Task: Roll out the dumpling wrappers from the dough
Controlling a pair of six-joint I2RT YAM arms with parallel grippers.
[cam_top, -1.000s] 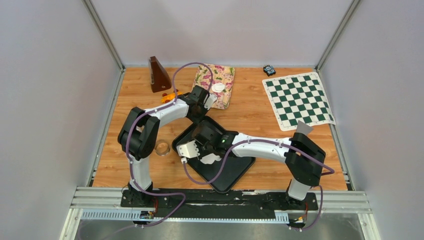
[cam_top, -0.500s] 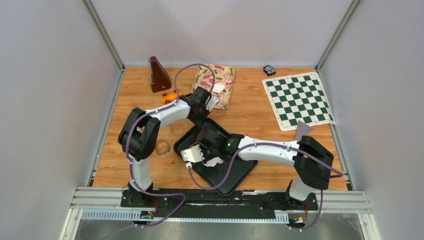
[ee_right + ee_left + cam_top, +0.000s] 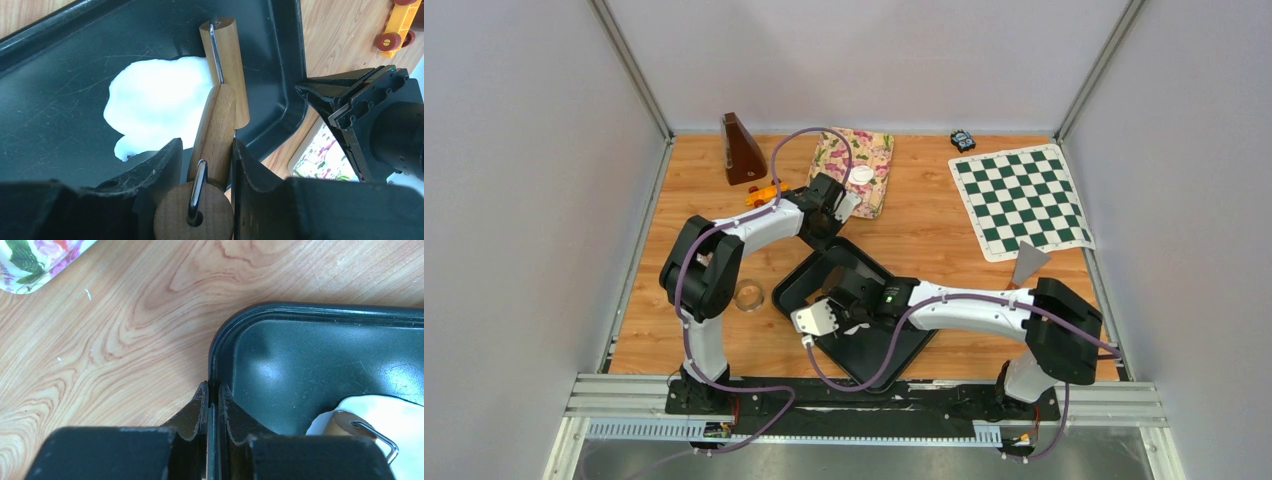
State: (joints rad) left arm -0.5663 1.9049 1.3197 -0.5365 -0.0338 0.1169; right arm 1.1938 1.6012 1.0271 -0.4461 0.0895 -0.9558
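Note:
A black tray holds an irregular white dough sheet. My right gripper is shut on the handle of a wooden roller, whose barrel lies on the dough's far edge; in the top view this gripper is over the tray's left part. My left gripper is shut on the tray's rim at its far corner, also seen from above. One small round white wrapper lies on a floral tray. Dough shows at the right of the left wrist view.
A clear ring cutter lies left of the black tray. A brown metronome and an orange toy stand at the back left. A chessboard mat, a grey scraper and a small black object are on the right.
My right gripper has drawn the roller toward the near edge across the dough, and its elbow has swung right. The left gripper has kept its hold on the tray rim.

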